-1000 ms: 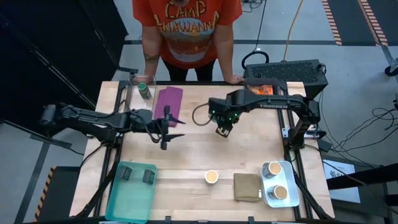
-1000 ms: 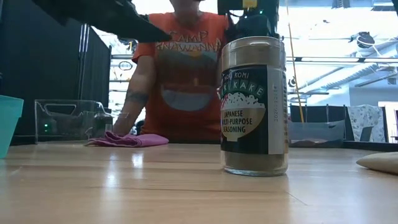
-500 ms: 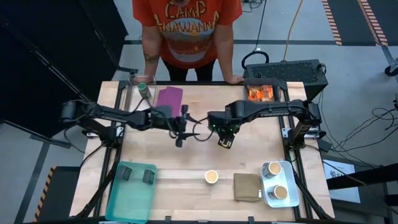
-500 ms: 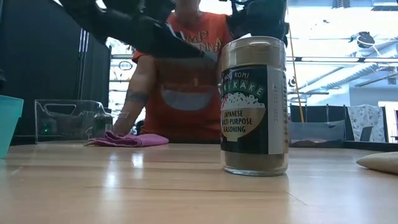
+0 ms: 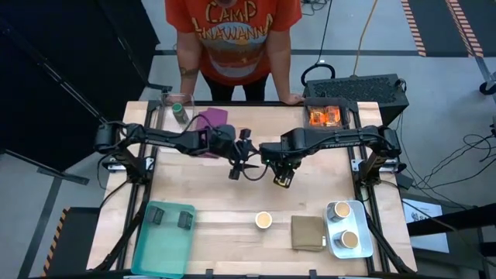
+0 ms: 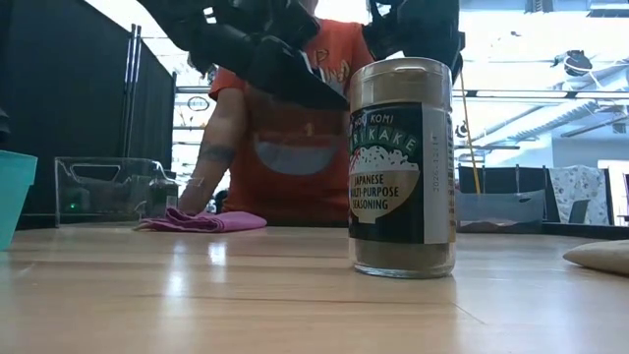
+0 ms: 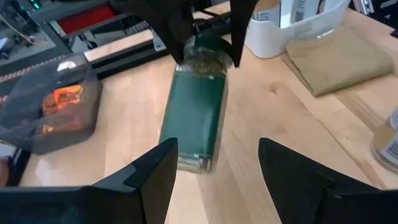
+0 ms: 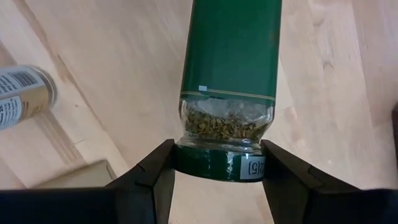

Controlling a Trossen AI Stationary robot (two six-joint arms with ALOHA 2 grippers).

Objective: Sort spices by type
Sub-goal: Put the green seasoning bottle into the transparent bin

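Since the earlier frames, the left gripper (image 5: 236, 164) has been carried rightward across the table (image 5: 232, 198) until it sits just beside the right gripper (image 5: 280, 175) at mid-table. From above, two dark blocks (image 5: 171, 218) are seen in the teal tray (image 5: 163, 246), a tan-topped jar (image 5: 263, 221) stands alone near the olive cloth (image 5: 308, 232), and two more jars (image 5: 344, 225) sit in the white bin.

At table height, a furikake jar (image 6: 401, 167) is seen upright and close, with both arms overhead.

Past the left arm's parted, empty fingers (image 7: 146, 177), a green-labelled jar (image 7: 194, 115) is seen hanging from the other gripper.

On the right wrist, that jar (image 8: 229, 81) is shown clamped at its lid between the fingers (image 8: 149, 177), above the wood.
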